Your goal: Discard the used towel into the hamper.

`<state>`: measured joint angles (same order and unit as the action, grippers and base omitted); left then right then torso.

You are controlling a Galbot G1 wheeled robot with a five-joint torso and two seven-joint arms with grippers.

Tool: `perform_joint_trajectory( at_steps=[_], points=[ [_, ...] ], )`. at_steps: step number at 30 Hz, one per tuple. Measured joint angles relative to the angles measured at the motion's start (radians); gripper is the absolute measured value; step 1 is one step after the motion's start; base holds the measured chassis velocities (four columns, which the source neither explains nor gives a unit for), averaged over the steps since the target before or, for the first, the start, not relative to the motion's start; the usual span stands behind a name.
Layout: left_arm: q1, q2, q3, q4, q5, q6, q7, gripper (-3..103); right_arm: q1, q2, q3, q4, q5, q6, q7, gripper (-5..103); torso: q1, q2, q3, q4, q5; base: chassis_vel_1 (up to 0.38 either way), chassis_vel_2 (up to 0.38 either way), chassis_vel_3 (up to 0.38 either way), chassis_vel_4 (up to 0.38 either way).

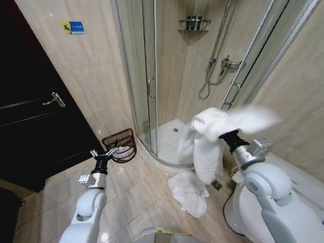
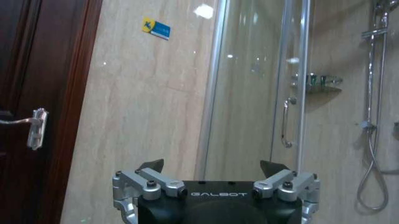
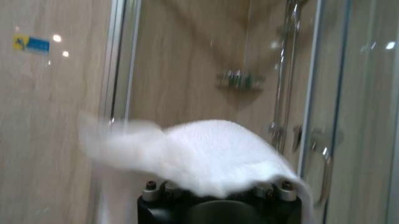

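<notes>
— Right gripper (image 1: 223, 132)?
— Raised at centre right of the head view, fingers clamped on a white towel (image 1: 207, 147). Draped over the gripper and hanging down in a long fold; one end blurred out toward the right edge. In the right wrist view, heaped over the gripper body (image 3: 218, 205), fingers hidden beneath the cloth.

— And the hamper (image 1: 120, 144)?
— Lower left of centre in the head view, on the tiled floor (image 1: 136, 197), tipped so its mouth faces the camera, just beside the wall and the shower's glass door (image 1: 144, 76). Something pale inside. Well apart from the held towel.

— Left gripper (image 1: 104, 153)?
— Low at lower left, just in front of the hamper, fingers spread open and holding nothing. Same in the left wrist view (image 2: 212, 165): two dark tips apart.

— Anything else on the floor?
— A second white towel (image 1: 188, 192), crumpled below the hanging one, near the shower threshold.
</notes>
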<state>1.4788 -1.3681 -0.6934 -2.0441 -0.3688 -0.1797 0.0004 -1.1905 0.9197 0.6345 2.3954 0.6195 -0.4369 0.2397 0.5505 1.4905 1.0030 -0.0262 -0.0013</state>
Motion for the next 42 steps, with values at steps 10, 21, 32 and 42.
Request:
perform_joint_trajectory(
  at_steps=[10, 21, 32, 42],
  points=[
    [-0.001, 0.003, 0.019, 0.009, 0.003, -0.005, 0.012, 100, -0.092, -0.004, 0.047, 0.043, 0.013, 0.003, 0.024, 9, 0.0, 0.0, 0.0, -0.0001, 0.0014, 0.0, 0.0, 0.0, 0.0],
    [0.002, 0.023, 0.019, 0.018, -0.004, -0.015, 0.018, 100, -0.08, 0.018, 0.056, 0.058, 0.944, -0.296, 0.431, 9, 0.0, 0.0, 0.0, -0.0002, 0.0012, 0.0, 0.0, 0.0, 0.0],
    [-0.003, 0.012, 0.02, 0.019, -0.002, -0.018, 0.02, 100, -0.067, -0.017, 0.037, 0.008, 0.391, -0.03, 0.026, 9, 0.0, 0.0, 0.0, -0.0001, 0.0014, 0.0, 0.0, 0.0, 0.0],
    [0.026, 0.002, 0.016, -0.039, 0.033, 0.029, -0.048, 100, -0.069, -0.074, 0.108, -0.056, -0.022, 0.203, -0.092, 9, 0.0, 0.0, 0.0, 0.0001, 0.0017, 0.0, 0.0, 0.0, 0.0]
  ],
)
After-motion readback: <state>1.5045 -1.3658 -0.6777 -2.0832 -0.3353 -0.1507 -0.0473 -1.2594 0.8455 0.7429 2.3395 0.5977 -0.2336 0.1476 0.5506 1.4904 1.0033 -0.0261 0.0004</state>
